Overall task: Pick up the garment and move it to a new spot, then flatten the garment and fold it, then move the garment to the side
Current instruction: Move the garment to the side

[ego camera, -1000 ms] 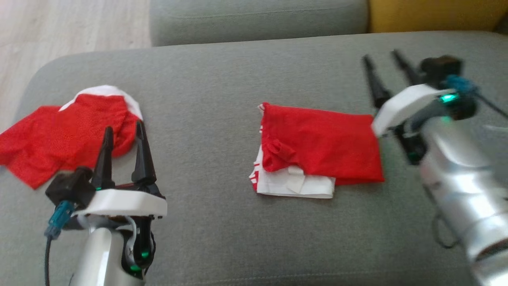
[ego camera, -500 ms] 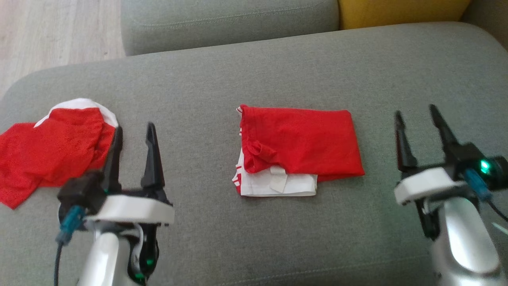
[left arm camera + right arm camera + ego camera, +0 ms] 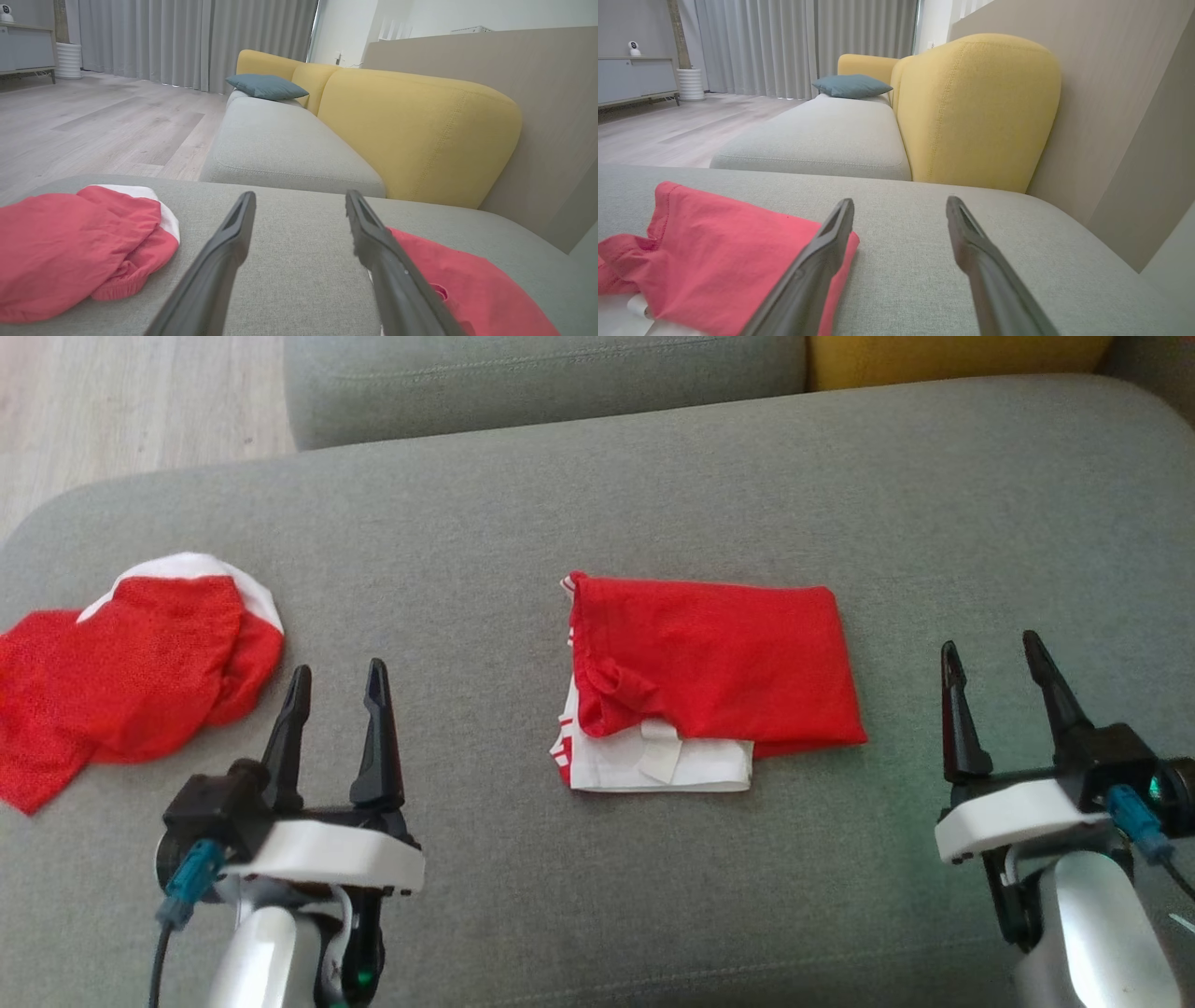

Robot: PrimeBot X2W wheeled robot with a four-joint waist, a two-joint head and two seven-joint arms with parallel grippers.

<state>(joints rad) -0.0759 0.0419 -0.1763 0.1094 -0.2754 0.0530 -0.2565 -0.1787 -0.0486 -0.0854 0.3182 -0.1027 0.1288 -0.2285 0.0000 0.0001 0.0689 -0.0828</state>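
Head view: a folded red knit garment with a white under-layer [image 3: 709, 677] lies flat at the middle of a grey, coarse-woven sofa seat cushion [image 3: 597, 495] and forms a rough rectangle. Its red top layer is smooth apart from a small puckered fold at the near left corner. The white layer, edged with red stripes, protrudes along the near edge. A crumpled red mesh garment with a white band [image 3: 140, 677] lies in a rounded heap at the cushion's left end, well apart from the folded one. The left gripper [image 3: 338, 668] hovers between the two garments, nearer the crumpled one, its two tapered dark fingers spread wide and holding nothing. The right gripper [image 3: 990, 642] stands to the right of the folded garment, near its right edge but apart from it, fingers likewise spread wide and empty. Wrist views: beyond the seat lie a second grey cushion [image 3: 280, 144], a rounded mustard-yellow upholstered backrest [image 3: 420, 135], a teal pillow [image 3: 266, 86] and a pale wood-plank floor [image 3: 93, 121].
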